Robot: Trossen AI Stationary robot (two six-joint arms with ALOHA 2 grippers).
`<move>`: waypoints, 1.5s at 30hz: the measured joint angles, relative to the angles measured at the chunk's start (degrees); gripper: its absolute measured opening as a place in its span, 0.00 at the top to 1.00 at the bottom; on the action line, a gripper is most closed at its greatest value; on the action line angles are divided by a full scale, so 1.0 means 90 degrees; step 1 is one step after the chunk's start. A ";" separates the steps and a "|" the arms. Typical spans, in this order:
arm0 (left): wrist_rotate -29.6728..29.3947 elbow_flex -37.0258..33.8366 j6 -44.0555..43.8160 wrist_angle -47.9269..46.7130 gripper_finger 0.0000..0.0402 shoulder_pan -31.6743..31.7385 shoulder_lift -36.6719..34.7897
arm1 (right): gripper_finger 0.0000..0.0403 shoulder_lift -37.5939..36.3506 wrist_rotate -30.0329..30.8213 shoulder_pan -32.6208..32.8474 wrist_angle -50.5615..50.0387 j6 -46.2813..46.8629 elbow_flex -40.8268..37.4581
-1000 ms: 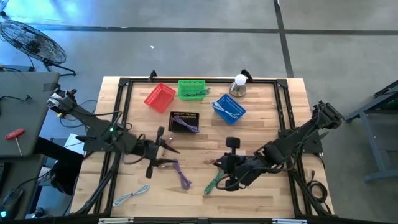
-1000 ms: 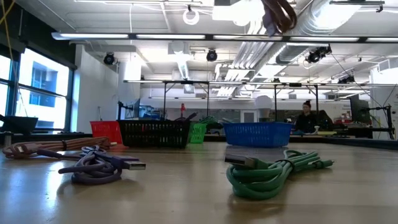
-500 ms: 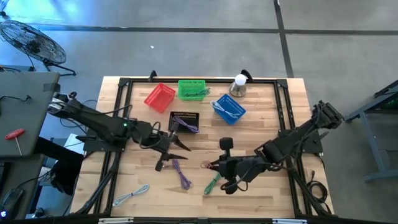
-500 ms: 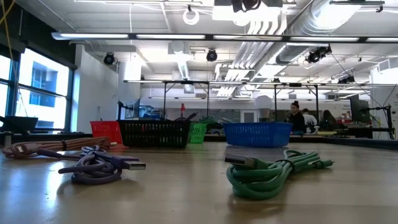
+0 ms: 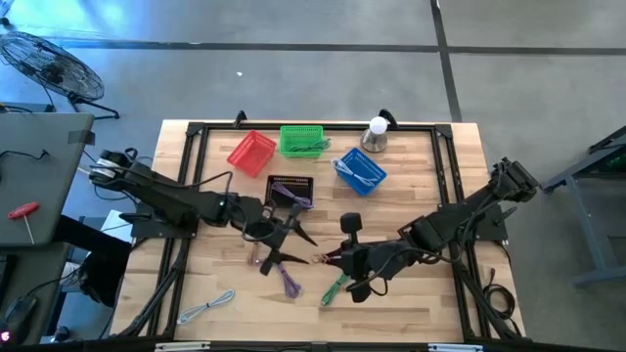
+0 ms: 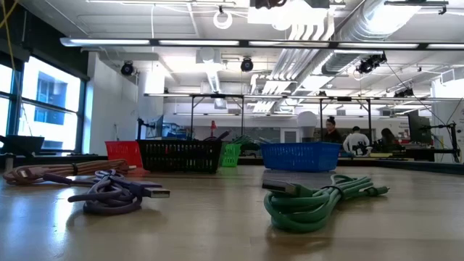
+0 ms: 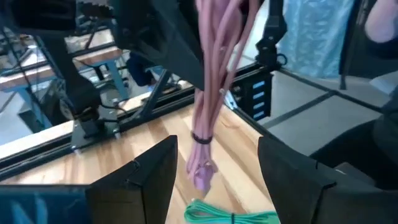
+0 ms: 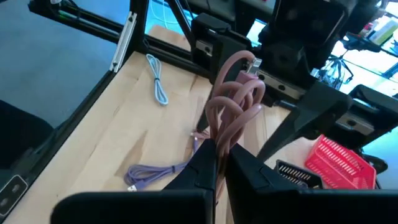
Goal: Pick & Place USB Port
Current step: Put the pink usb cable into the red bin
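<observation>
Right wrist view shows the right gripper (image 8: 217, 163) clamped on the pink USB cable (image 8: 231, 102), held above the table centre. Left gripper (image 7: 214, 171), at its 9 o'clock, stands spread and empty. Handover appears still to come; next move likely requires the left gripper taking the cable.

Bright ceiling lights (image 6: 223, 19); wrist views blurred.

Four plastic mesh baskets, red (image 5: 251, 153), green (image 5: 301, 140), blue (image 5: 359, 169) and black (image 5: 290, 190), crowd the far half of the wooden worktop (image 5: 430, 176). Coiled purple (image 5: 286, 277) and green (image 5: 336, 286) cables lie mid-front; bare wood lies open at the right.
</observation>
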 joint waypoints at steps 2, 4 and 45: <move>0.0079 0.0004 0.0009 0.0262 0.46 -0.0002 0.0081 | 0.98 0.0000 -0.0054 -0.0028 0.0082 -0.0018 0.0000; 0.0075 0.0000 0.0006 0.0279 0.46 -0.0002 0.0109 | 0.98 0.0000 -0.0081 -0.0070 0.0131 -0.0020 0.0000; -0.1116 0.0000 0.0024 0.0583 0.81 -0.0007 0.0477 | 0.98 0.0092 -0.0878 -0.0612 0.0384 -0.0372 0.0000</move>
